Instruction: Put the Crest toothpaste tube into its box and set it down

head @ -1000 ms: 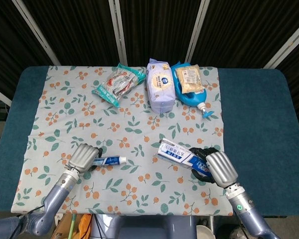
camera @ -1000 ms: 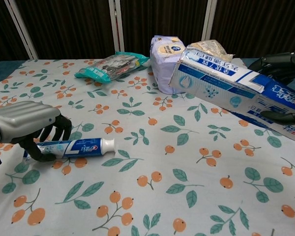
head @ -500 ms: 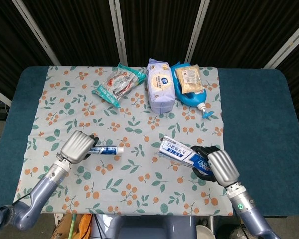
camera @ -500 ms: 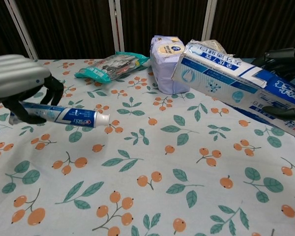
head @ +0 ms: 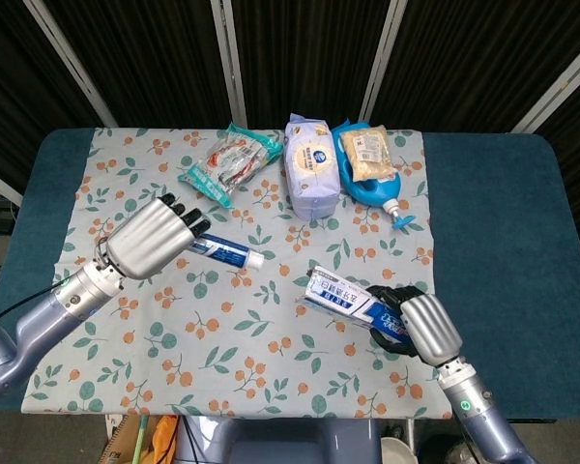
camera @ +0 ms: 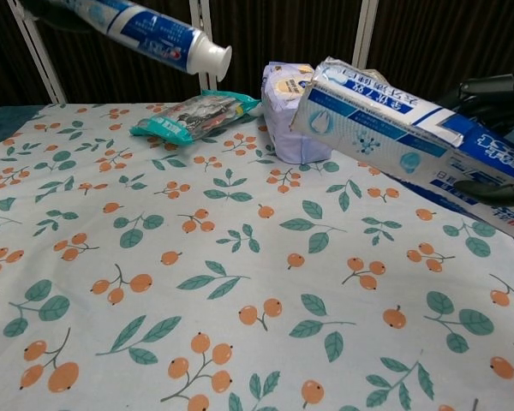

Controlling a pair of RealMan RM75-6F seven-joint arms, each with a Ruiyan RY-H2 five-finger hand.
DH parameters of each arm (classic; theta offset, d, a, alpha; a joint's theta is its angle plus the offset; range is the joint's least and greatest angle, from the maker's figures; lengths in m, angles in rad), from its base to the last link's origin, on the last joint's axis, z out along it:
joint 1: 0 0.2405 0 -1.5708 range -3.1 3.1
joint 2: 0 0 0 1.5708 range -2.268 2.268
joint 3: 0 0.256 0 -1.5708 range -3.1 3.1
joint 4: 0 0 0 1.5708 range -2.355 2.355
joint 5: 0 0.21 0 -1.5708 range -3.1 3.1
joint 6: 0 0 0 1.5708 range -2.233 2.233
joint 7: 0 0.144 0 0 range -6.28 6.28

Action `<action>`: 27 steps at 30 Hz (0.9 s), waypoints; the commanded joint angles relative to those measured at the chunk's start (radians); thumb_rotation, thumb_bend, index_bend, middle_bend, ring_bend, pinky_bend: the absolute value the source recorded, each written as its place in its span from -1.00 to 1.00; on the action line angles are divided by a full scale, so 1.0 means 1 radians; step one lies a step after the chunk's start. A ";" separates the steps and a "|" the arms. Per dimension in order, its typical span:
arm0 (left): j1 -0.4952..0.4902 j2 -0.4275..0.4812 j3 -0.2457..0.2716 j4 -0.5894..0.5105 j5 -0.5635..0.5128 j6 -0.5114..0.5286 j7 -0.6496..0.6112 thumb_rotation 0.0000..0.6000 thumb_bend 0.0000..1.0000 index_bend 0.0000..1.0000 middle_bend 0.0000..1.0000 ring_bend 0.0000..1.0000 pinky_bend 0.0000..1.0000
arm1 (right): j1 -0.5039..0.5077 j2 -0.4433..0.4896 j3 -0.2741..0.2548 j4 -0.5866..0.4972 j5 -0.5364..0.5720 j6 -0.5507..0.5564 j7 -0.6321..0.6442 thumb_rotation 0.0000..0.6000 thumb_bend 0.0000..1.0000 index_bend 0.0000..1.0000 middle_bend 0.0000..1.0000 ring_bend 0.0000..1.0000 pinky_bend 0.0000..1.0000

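The middle of the cloth [head: 222, 319] on the counter [head: 493, 242] lies open between the two hands; the left hand [head: 153, 237] holds the toothpaste tube [head: 222, 253] at centre left, the right hand [head: 416, 327] holds the box [head: 343, 298] at lower right; along the upper centre stand a snack packet [head: 230, 162], a wipes pack [head: 312, 166] and a blue bottle [head: 367, 179], crowding that edge.

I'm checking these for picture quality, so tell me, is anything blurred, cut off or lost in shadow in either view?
Head view: evenly lit and sharp, with soft shadows under the left hand and toothpaste tube. Chest view: the tube is cropped by the top edge, the box runs off the right edge, and the curtain behind is very dark.
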 commanded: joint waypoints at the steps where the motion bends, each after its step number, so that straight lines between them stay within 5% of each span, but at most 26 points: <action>1: -0.063 0.038 -0.028 -0.021 0.058 -0.029 -0.030 1.00 -0.03 0.27 0.52 0.48 0.38 | -0.006 0.009 -0.004 -0.020 -0.017 0.012 -0.001 1.00 -0.32 -0.37 0.06 -0.09 -0.20; 27: -0.181 -0.054 -0.060 -0.066 0.002 -0.134 0.108 1.00 -0.03 0.27 0.51 0.48 0.38 | -0.010 0.017 0.001 -0.043 -0.027 0.015 0.037 1.00 -0.32 -0.37 0.06 -0.09 -0.20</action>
